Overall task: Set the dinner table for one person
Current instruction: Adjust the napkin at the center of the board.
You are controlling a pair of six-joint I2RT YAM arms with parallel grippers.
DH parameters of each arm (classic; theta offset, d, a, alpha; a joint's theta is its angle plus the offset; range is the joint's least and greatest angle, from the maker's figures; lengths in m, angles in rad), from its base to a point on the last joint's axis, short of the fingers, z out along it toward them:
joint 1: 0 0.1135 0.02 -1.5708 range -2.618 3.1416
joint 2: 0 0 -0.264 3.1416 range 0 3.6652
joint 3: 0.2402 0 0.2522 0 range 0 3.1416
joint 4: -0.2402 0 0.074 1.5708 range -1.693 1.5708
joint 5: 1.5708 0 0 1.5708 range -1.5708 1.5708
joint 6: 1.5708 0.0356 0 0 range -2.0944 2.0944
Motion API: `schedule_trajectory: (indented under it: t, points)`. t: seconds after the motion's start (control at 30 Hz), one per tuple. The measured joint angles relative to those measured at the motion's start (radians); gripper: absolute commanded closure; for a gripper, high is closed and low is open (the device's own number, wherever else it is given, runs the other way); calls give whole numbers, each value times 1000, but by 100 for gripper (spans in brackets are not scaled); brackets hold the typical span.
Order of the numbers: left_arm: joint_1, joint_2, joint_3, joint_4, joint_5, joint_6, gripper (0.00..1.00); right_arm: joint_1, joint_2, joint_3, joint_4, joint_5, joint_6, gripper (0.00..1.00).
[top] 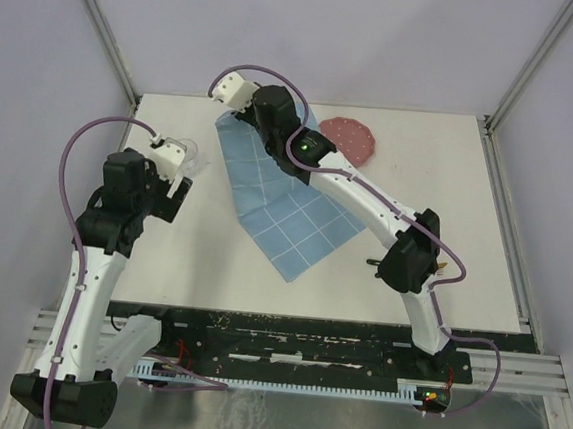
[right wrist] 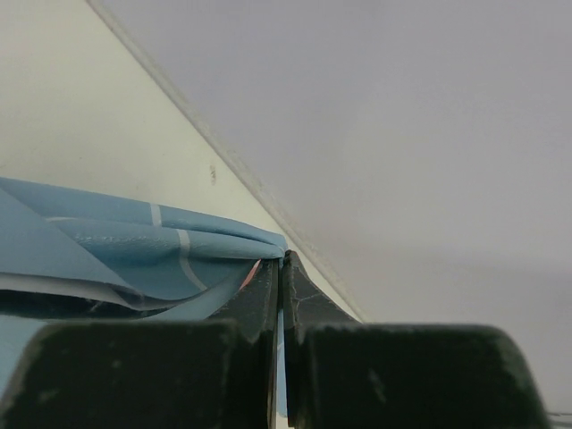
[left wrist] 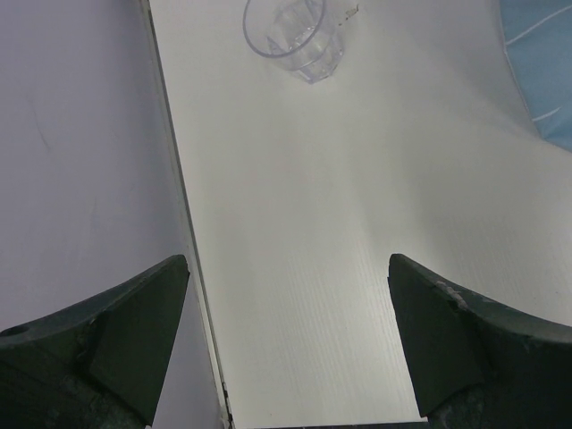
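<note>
1. Right, top view alone gives the whole layout: table (top: 445, 238), both arms, blue grid mat (top: 286, 215) lying diagonal across the middle, and a pink speckled plate (top: 346, 139) at the far edge, partly behind the R arm.
2. L wrist view adds detail: a clear glass (left wrist: 295, 36) stands upright on the left part of the table, w/ a bit of the mat at that view's right edge.
3. R wrist view adds the close-up: the mat's far corner is raised off the table, its layers curled.
4. L gripper (left wrist: 288, 268): jaws wide apart, nothing btw them, over bare table short of the glass.
5. R gripper (right wrist: 281, 261): jaws pressed together, clamped on the mat's edge, near the back wall (right wrist: 402, 134).
6. Edges: plain walls stand on the left, back and right sides. Bare surface lies right of the mat and in the near-left part. The mat's near corner stops short of the near edge.
7. Table look: matte white, flat, rectangular, biggest thing in view. It sits under everything, w/ the arm bases at its near edge.
</note>
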Motion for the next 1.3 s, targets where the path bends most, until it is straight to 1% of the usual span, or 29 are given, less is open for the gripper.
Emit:
schedule_trajectory:
  t: [0.23, 0.43, 0.57, 0.7, 0.93, 1.07, 1.2, 1.3]
  points:
    - [-2, 12, 0, -23, -1, 0, 1, -10, -2, 18, 80, -29, -30, 98]
    - [-2, 12, 0, -24, -10, 1, 1, -10, -15, -13, 102, -134, 30, 98]
    - [-2, -4, 0, -25, -13, 13, 1, -11, -13, -24, 122, -158, 46, 98]
    - [-2, -27, 0, -37, -13, 13, 1, -18, 8, -23, 164, -167, 49, 98]
    - [-2, -74, 1, -86, -18, 36, 1, -34, 80, -15, 173, -219, 65, 98]
    - [-3, -125, 1, -96, -39, 69, 1, -39, 80, -34, 166, -270, 99, 98]
    - [-3, -158, 1, -97, -55, 103, 1, -33, 57, -109, 171, -316, 112, 98]
    - [-3, -169, 1, -98, -62, 119, 1, -26, 48, -135, 156, -341, 117, 98]
